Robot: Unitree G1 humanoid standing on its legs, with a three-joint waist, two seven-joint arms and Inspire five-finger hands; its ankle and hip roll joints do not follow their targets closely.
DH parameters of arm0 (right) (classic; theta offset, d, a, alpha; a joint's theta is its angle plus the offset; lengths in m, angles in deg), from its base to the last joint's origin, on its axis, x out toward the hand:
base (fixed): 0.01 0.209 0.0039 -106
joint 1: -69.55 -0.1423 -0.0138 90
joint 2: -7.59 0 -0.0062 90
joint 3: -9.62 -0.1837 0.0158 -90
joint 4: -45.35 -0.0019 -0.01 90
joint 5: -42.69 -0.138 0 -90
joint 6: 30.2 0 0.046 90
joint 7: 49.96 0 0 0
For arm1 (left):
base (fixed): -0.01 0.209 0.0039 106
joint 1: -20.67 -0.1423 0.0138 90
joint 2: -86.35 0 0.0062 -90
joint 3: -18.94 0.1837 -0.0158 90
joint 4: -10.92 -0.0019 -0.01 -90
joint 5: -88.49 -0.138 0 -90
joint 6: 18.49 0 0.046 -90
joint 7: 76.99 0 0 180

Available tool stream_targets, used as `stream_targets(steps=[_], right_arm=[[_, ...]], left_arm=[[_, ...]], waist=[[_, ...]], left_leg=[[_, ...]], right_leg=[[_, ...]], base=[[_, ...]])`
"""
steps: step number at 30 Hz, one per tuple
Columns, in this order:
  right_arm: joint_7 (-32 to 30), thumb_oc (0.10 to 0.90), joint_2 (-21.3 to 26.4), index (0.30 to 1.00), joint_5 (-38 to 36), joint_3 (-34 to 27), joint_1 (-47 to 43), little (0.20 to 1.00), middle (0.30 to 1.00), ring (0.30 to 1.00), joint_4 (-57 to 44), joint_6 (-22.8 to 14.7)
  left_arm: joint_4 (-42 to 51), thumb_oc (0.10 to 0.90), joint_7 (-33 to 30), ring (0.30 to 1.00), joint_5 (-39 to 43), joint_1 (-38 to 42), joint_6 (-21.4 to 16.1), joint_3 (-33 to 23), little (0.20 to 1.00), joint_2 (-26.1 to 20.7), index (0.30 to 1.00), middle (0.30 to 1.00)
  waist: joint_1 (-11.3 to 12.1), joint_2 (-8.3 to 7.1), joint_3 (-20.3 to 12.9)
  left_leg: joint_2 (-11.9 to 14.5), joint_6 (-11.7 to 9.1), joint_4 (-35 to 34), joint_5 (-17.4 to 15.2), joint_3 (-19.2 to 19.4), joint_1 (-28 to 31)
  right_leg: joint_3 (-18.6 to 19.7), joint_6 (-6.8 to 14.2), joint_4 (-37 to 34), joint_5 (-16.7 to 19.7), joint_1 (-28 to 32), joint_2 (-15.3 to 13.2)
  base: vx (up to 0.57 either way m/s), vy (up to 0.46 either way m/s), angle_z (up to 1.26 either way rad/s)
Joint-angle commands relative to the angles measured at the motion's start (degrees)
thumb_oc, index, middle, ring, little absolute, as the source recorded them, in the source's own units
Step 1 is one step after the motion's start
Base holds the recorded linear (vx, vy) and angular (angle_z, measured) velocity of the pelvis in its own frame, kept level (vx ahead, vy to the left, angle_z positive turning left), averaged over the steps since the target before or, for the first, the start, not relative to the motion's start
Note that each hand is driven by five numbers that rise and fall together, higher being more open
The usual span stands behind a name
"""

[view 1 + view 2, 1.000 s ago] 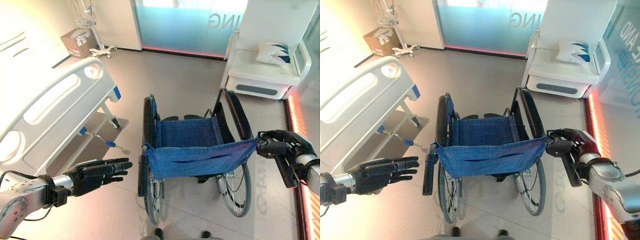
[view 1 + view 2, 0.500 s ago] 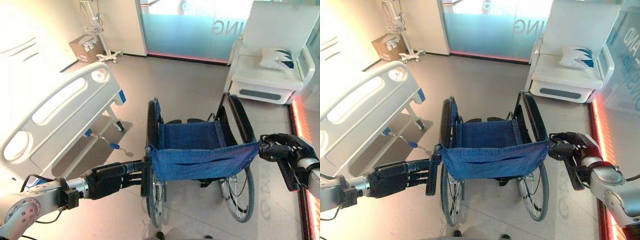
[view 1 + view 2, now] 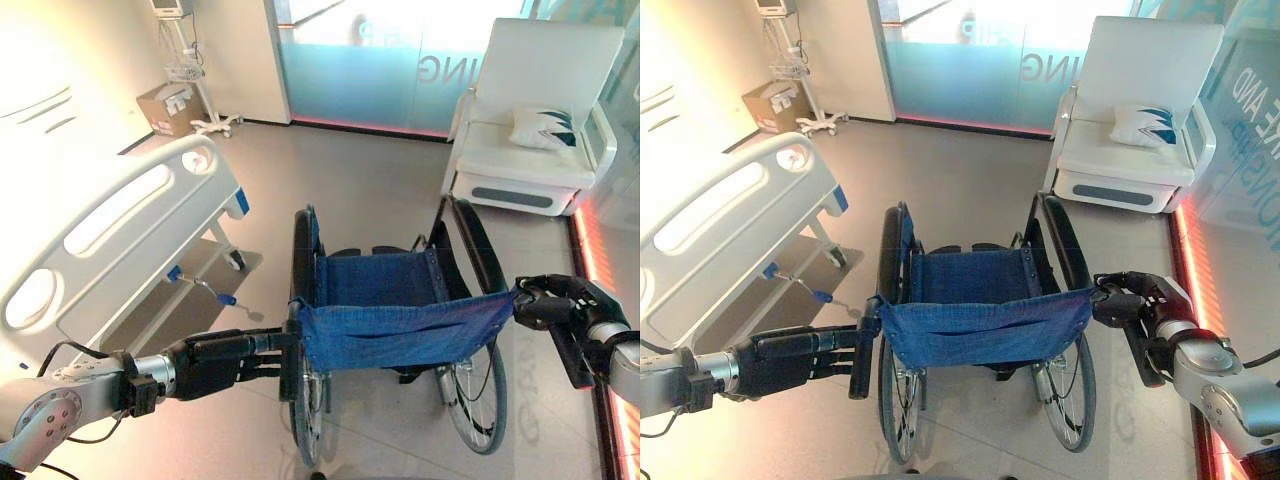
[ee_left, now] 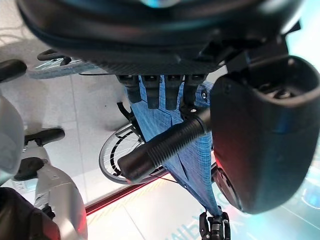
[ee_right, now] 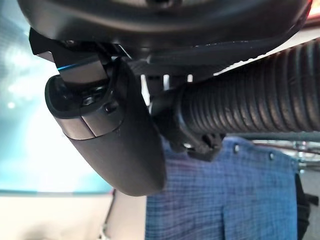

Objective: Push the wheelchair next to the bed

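Observation:
The wheelchair [image 3: 385, 285] stands mid-floor with a blue cloth seat and back, facing away from me. My left hand [image 3: 215, 358] reaches to its left push handle [image 3: 289, 362] with straight fingers. In the left wrist view that black grip [image 4: 160, 145] lies between the fingers and the thumb, which are not closed round it. My right hand [image 3: 562, 300] is curled round the right push handle [image 5: 250, 105], a ribbed black grip under the palm. The white bed [image 3: 110, 230] with its pale side rail stands to the left of the wheelchair, a short gap between them.
A white armchair [image 3: 530, 150] with a patterned pillow [image 3: 545, 127] stands at the back right. A cardboard box [image 3: 168, 105] and a wheeled drip stand [image 3: 190, 70] are at the back left by a glass door. Open floor lies ahead of the wheelchair.
My left hand has moved right from open air to the wheelchair's left push handle and now rests at it. The right hand has kept its hold. The camera has shifted slightly.

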Motion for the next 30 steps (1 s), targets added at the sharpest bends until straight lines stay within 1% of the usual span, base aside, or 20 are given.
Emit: stream_targets(steps=[1, 2, 6, 8, 10, 13, 14, 16, 19, 21, 22, 25, 26, 27, 28, 29, 30], right_arm=[[3.0, 0.4, 1.5, 0.3, -8.3, 8.5, -3.8, 0.3, 0.3, 0.3, -6.6, -3.7], [2.3, 0.4, 1.5, 0.3, -8.4, 9.2, -3.7, 0.3, 0.3, 0.3, -7.0, -4.1], [1.5, 0.4, 1.8, 0.3, -8.7, 10.4, -4.2, 0.3, 0.3, 0.3, -7.4, -4.7], [1.5, 0.4, 2.0, 0.3, -8.9, 10.8, -4.2, 0.3, 0.3, 0.3, -7.6, -5.0], [1.4, 0.4, 1.8, 0.3, -8.7, 11.4, -3.9, 0.3, 0.3, 0.3, -7.8, -5.4], [1.2, 0.4, 1.7, 0.3, -8.7, 11.8, -4.1, 0.3, 0.3, 0.3, -7.8, -5.3], [1.1, 0.4, 1.6, 0.3, -8.8, 12.1, -4.4, 0.3, 0.3, 0.3, -7.7, -5.3], [0.9, 0.4, 0.8, 0.3, -8.3, 12.4, -4.6, 0.3, 0.3, 0.3, -7.8, -4.9], [1.0, 0.4, 0.3, 0.3, -7.9, 12.1, -4.2, 0.3, 0.3, 0.3, -7.9, -4.6], [1.1, 0.4, -0.1, 0.3, -7.7, 11.6, -3.7, 0.3, 0.3, 0.3, -8.0, -4.4], [1.4, 0.4, -0.5, 0.3, -7.3, 11.4, -3.5, 0.3, 0.3, 0.3, -7.9, -4.3], [1.3, 0.4, -0.8, 0.3, -7.1, 11.5, -3.7, 0.3, 0.3, 0.3, -7.9, -4.1], [1.2, 0.4, -0.7, 0.3, -7.2, 11.6, -3.7, 0.3, 0.3, 0.3, -7.9, -4.2], [1.3, 0.4, -0.7, 0.3, -7.0, 11.8, -3.7, 0.3, 0.3, 0.3, -7.6, -4.4], [1.2, 0.4, -0.7, 0.3, -7.1, 11.8, -3.8, 0.3, 0.3, 0.3, -7.7, -4.4], [0.9, 0.4, -0.7, 0.3, -7.2, 12.3, -4.1, 0.3, 0.3, 0.3, -7.6, -4.5], [0.8, 0.4, -0.6, 0.3, -7.5, 12.5, -4.3, 0.3, 0.3, 0.3, -7.4, -4.6]], left_arm=[[6.7, 0.8, 9.2, 0.9, 8.2, 5.1, -0.5, 5.1, 0.9, -0.1, 0.9, 0.9], [7.2, 0.8, 11.7, 0.9, 8.6, 5.8, -0.1, 6.8, 0.9, 0.8, 0.9, 0.9], [8.1, 0.8, 17.0, 0.9, 7.0, 6.7, -0.9, 10.2, 0.9, 0.5, 0.9, 0.9], [8.9, 0.8, 16.5, 0.9, 8.6, 6.9, -1.5, 11.0, 0.9, -0.3, 0.9, 0.9], [9.1, 0.8, 14.7, 0.9, 10.6, 7.7, -1.8, 12.8, 0.9, 0.4, 0.9, 0.9], [8.9, 0.8, 13.4, 0.9, 12.8, 8.4, -2.3, 13.6, 0.9, 0.7, 0.9, 0.9], [8.7, 0.8, 11.7, 0.9, 16.2, 9.0, -2.6, 13.9, 0.9, 1.4, 0.9, 0.9], [8.5, 0.8, 8.5, 0.9, 20.2, 9.7, -3.5, 14.3, 0.9, 3.6, 0.9, 0.9], [8.6, 0.8, 7.3, 0.9, 22.5, 10.1, -4.6, 14.3, 0.9, 5.1, 0.9, 0.9], [8.9, 0.8, 7.8, 0.9, 23.3, 10.3, -5.0, 14.1, 0.9, 6.6, 0.9, 0.9], [9.0, 0.8, 7.9, 0.9, 22.2, 10.4, -4.9, 14.1, 0.9, 7.4, 0.9, 0.9], [9.0, 0.8, 7.0, 0.9, 19.5, 10.6, -3.5, 14.9, 0.9, 7.5, 0.9, 0.9], [9.0, 0.8, 7.2, 0.9, 18.6, 10.7, -2.5, 15.1, 0.9, 7.6, 0.9, 0.9], [8.7, 0.8, 7.5, 0.9, 16.7, 10.8, -0.4, 15.7, 0.9, 7.3, 0.9, 0.9], [8.6, 0.8, 7.8, 0.9, 16.1, 10.9, 0.1, 15.9, 0.9, 7.2, 0.9, 0.9], [8.1, 0.8, 9.8, 0.9, 12.2, 11.2, 1.0, 16.8, 0.9, 7.0, 0.9, 0.9], [7.9, 0.8, 12.3, 0.9, 8.6, 11.5, 0.8, 17.7, 0.9, 6.4, 0.9, 0.9]], waist=[[-0.6, 0.58, -0.8], [-0.8, 0.6, -0.8], [-1.2, 0.67, -0.8], [-1.4, 0.72, -0.7], [-1.7, 0.67, -0.7], [-1.8, 0.63, -0.8], [-1.8, 0.58, -0.9], [-1.7, 0.47, -1.1], [-1.7, 0.36, -1.3], [-1.6, 0.18, -1.4], [-1.6, 0.1, -1.5], [-1.6, 0.01, -1.6], [-1.6, 0.02, -1.6], [-1.7, 0.05, -1.6], [-1.7, 0.05, -1.7], [-1.8, 0.06, -1.7], [-1.9, 0.06, -1.7]], left_leg=[[1.5, -2.3, 0.6, -1.3, 5.2, 0.2], [1.5, -2.3, 0.6, -1.4, 5.3, 0.4], [1.5, -2.3, 0.6, -1.5, 5.4, 0.5], [1.5, -2.3, 0.6, -1.5, 5.3, 0.6], [1.5, -2.3, 0.6, -1.7, 5.4, 0.8], [1.4, -2.3, 0.6, -1.7, 5.3, 0.9], [1.4, -2.3, 0.6, -1.8, 5.3, 0.9], [1.4, -2.3, 0.6, -1.9, 5.3, 1.0], [1.3, -2.3, 0.6, -2.0, 5.1, 1.0], [1.3, -2.2, 0.6, -2.1, 5.0, 1.0], [1.3, -2.2, 0.6, -2.1, 5.0, 1.0], [1.4, -2.2, 0.6, -2.1, 4.9, 1.1], [1.4, -2.2, 0.6, -2.1, 4.9, 1.1], [1.3, -2.2, 0.6, -2.1, 5.0, 1.1], [1.3, -2.1, 0.6, -2.0, 5.0, 1.1], [1.3, -2.1, 0.6, -2.1, 5.1, 1.2], [1.3, -2.0, 0.6, -2.1, 5.1, 1.3]], right_leg=[[-1.3, 2.8, 0.2, -0.6, -0.4, -1.3], [-1.2, 2.8, 0.1, -0.6, -0.3, -1.3], [-0.9, 2.9, 0.2, -0.6, -0.3, -1.2], [-0.7, 2.9, 0.3, -0.7, -0.2, -1.2], [-0.5, 3.0, 0.1, -0.7, -0.1, -1.2], [-0.4, 3.0, 0.1, -0.7, 0.0, -1.2], [-0.4, 3.1, 0.1, -0.7, 0.0, -1.2], [-0.4, 3.1, 0.1, -0.7, 0.1, -1.3], [-0.5, 3.1, 0.1, -0.8, 0.1, -1.4], [-0.5, 3.2, 0.1, -0.8, 0.1, -1.4], [-0.6, 3.2, 0.1, -0.8, 0.2, -1.4], [-0.7, 3.2, 0.1, -0.7, 0.2, -1.4], [-0.7, 3.2, 0.1, -0.7, 0.3, -1.4], [-0.7, 3.2, 0.1, -0.7, 0.3, -1.4], [-0.7, 3.2, 0.1, -0.7, 0.3, -1.4], [-0.7, 3.3, 0.1, -0.7, 0.3, -1.4], [-0.7, 3.3, 0.1, -0.7, 0.3, -1.4]], base=[[0.0, 0.0, 0.0], [0.0, 0.0, 0.0], [0.0, 0.0, 0.0], [0.0, 0.0, 0.0], [0.0, 0.0, 0.0], [0.0, 0.0, 0.0], [0.0, 0.0, 0.0], [0.0, 0.0, 0.0], [0.0, 0.0, 0.01], [0.0, -0.002, 0.04], [0.0, -0.003, 0.03], [0.0, 0.0, 0.0], [0.0, 0.0, 0.0], [0.0, 0.0, 0.0], [0.0, 0.0, 0.0], [0.0, 0.0, 0.0], [0.0, 0.0, 0.0]])
